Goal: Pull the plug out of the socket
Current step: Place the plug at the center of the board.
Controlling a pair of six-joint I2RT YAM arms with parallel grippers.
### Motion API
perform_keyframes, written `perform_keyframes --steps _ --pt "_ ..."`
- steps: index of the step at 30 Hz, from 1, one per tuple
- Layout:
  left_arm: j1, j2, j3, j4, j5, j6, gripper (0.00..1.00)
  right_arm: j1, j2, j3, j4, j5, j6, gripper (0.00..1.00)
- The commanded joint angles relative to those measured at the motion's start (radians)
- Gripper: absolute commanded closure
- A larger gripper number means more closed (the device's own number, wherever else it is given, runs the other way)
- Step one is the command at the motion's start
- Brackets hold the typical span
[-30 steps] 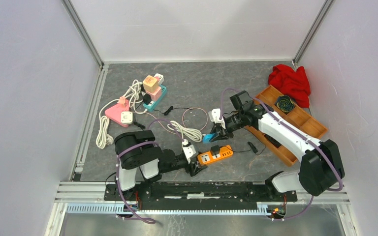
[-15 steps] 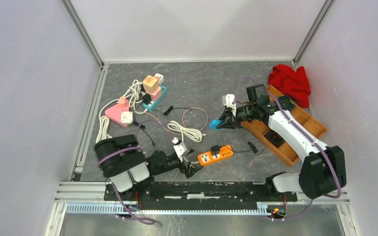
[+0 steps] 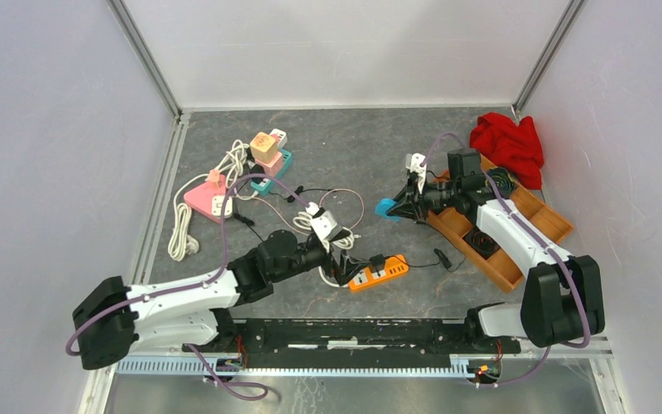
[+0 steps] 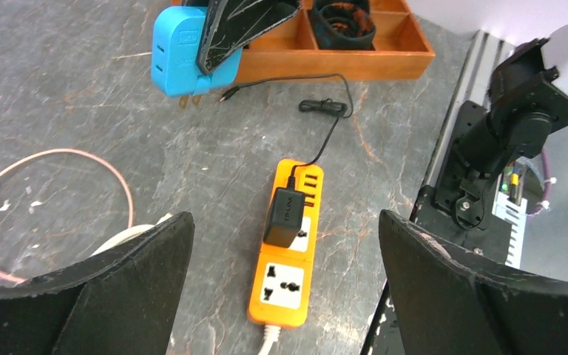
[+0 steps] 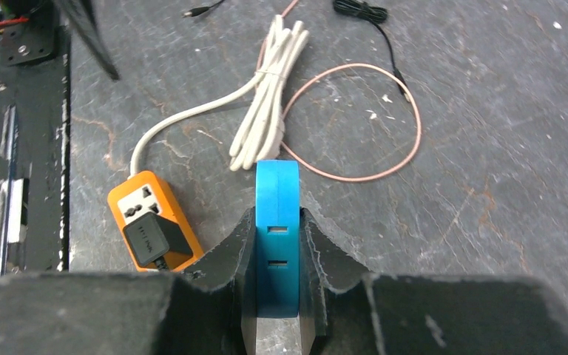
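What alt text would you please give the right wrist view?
The right end effector grips a blue plug between its fingers. An orange power strip with a black adapter plugged in lies on the grey table, beside a bundled white cable.

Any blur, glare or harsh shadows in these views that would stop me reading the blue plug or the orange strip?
Top external: even, soft light and no glare; the blue plug is small but sharp. Left wrist: the orange power strip is crisp, while the left gripper's fingers are dark and underlit. Right wrist: the plug is sharp between the right gripper's fingers, with nearly black housing below.
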Motion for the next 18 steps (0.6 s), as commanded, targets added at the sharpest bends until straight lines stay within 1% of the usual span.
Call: perform_keyframes --steps 1,3,6,8,10,12,15,17,18 --pt "0.006 -0.050 0.159 -0.378 -0.067 0.060 0.00 -0.023 -0.023 -0.025 0.171 0.078 0.154 1.00" --pt "0.006 -0.047 0.242 -0.523 -0.110 0.097 0.00 -0.023 -0.023 -0.035 0.216 0.164 0.198 1.00" --pt "0.006 -0.026 0.360 -0.664 -0.176 0.151 0.00 -0.022 -0.002 -0.023 0.246 0.268 0.217 1.00" --pt "0.006 -0.003 0.421 -0.779 -0.191 0.206 0.00 -0.024 0.033 0.010 0.242 0.351 0.217 1.00" --pt "0.007 0.014 0.447 -0.845 -0.211 0.236 0.00 -0.025 0.078 0.061 0.218 0.417 0.194 1.00" --pt "0.007 0.018 0.418 -0.855 -0.231 0.245 0.00 -0.024 0.132 0.123 0.197 0.494 0.179 1.00" --pt "0.007 -0.002 0.330 -0.796 -0.242 0.240 0.00 -0.025 0.213 0.224 0.179 0.576 0.174 1.00" --pt "0.008 0.002 0.327 -0.820 -0.254 0.245 0.00 -0.027 0.266 0.283 0.177 0.625 0.172 0.99" --pt "0.007 0.011 0.328 -0.847 -0.288 0.246 0.00 -0.026 0.297 0.316 0.178 0.653 0.171 0.99"
